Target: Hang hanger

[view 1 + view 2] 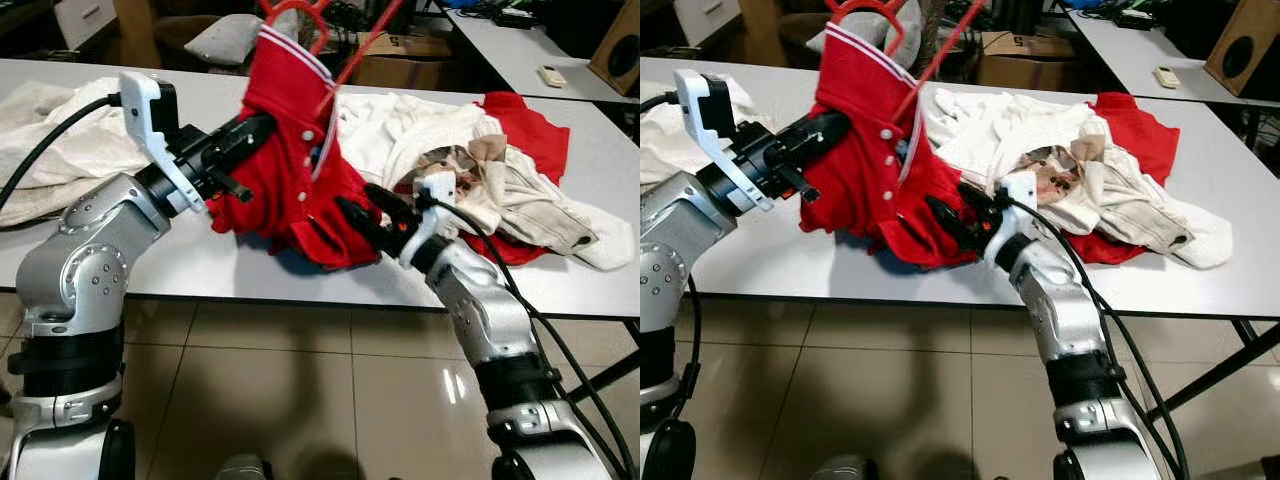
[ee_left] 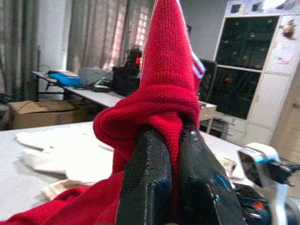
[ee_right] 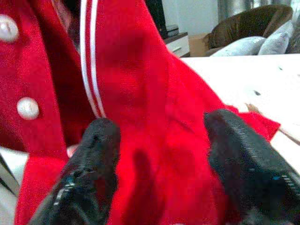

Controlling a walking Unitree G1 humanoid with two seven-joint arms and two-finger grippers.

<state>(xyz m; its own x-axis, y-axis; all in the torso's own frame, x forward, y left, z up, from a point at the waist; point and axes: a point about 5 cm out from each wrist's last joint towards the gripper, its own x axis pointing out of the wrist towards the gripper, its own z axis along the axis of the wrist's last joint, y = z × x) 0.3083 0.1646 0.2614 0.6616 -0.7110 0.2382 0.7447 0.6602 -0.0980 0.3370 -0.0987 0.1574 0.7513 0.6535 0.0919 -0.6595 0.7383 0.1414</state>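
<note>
**Soft red knit on a thin hanger, held up over the counter**

The left end effector (image 1: pixel 232 137) is pinched tight on a fold of the red cardigan (image 1: pixel 290 150), lifting it above the white counter (image 1: pixel 180 265). The right end effector (image 3: pixel 159 154) is spread wide at the lower hem. The red hanger (image 1: pixel 300 18) pokes out at the collar. The knit looks light, floppy and likely to slide off; the hook is the safer hold. Behind lie a heap of pale and red clothes (image 1: pixel 480 180), more tables and a sofa
</note>
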